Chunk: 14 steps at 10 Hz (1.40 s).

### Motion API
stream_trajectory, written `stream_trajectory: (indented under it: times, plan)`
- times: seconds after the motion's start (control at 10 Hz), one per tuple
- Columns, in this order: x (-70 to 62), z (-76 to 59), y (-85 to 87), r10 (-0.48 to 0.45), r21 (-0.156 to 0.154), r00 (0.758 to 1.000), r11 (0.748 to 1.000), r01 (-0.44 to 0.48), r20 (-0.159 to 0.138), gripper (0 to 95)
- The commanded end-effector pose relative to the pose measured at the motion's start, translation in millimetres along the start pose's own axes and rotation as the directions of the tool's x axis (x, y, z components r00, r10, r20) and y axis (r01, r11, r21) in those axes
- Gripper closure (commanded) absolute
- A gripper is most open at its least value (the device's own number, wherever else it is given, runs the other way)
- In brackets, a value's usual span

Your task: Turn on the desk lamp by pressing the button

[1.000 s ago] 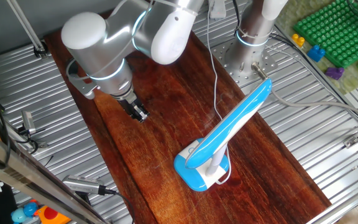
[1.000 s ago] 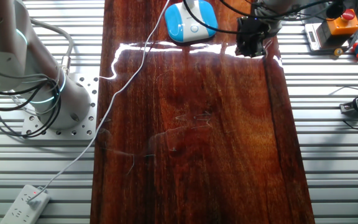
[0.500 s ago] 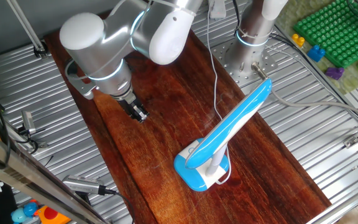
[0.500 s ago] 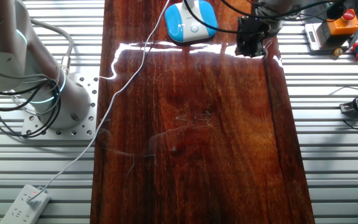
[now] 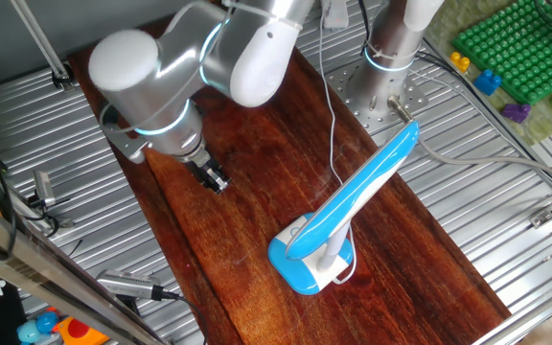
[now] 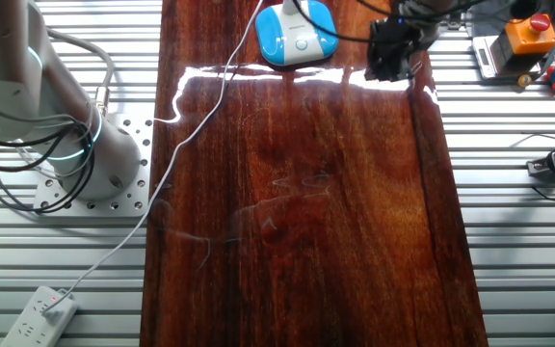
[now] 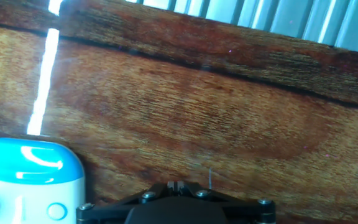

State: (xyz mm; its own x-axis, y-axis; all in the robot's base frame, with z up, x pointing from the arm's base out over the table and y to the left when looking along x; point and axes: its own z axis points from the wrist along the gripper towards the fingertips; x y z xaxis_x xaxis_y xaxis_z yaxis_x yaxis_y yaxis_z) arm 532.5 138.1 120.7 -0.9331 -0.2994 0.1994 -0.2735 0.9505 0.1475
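Desk lamp point(image 5: 338, 216) is sitting near one end of the wooden board point(image 6: 297, 193), blue-rimmed base down, with its long blue-white arm slanting up over the wood. On my feed the gripper point(image 5: 215, 178) hangs over the board's main part, well off to the side of the base, not touching it. In the hand view I can see the corner of the base with the round button point(image 7: 56, 211) low on the left, and the fingertips point(image 7: 176, 185) look pressed together with nothing between them. The white cord point(image 6: 196, 125) trails off across the board toward a power strip point(image 6: 39, 315).
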Motion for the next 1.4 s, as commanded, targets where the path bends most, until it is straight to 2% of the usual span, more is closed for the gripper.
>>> stream_trajectory:
  times: [0.1,0.3,0.4,0.8,0.9,1.2,1.4]
  plan:
    - [1.5,10.5,11.2,0.024,-0.007,1.000,1.000,-0.024,0.007,95.0]
    - [3.7,17.4,22.4,0.038,-0.014,0.999,0.999,-0.038,0.009,95.0]
    - [9.0,24.6,30.9,0.037,-0.015,0.999,0.999,-0.037,0.011,95.0]
    - [27.9,38.7,40.6,0.033,-0.030,0.999,0.999,-0.032,0.015,95.0]
    - [31.3,43.7,42.8,0.030,-0.033,0.999,0.999,-0.030,0.014,76.0]
    - [35.1,56.0,52.3,0.032,-0.038,0.999,0.999,-0.031,0.009,76.0]
    - [36.0,59.5,59.0,0.034,-0.041,0.999,0.999,-0.034,0.002,76.0]
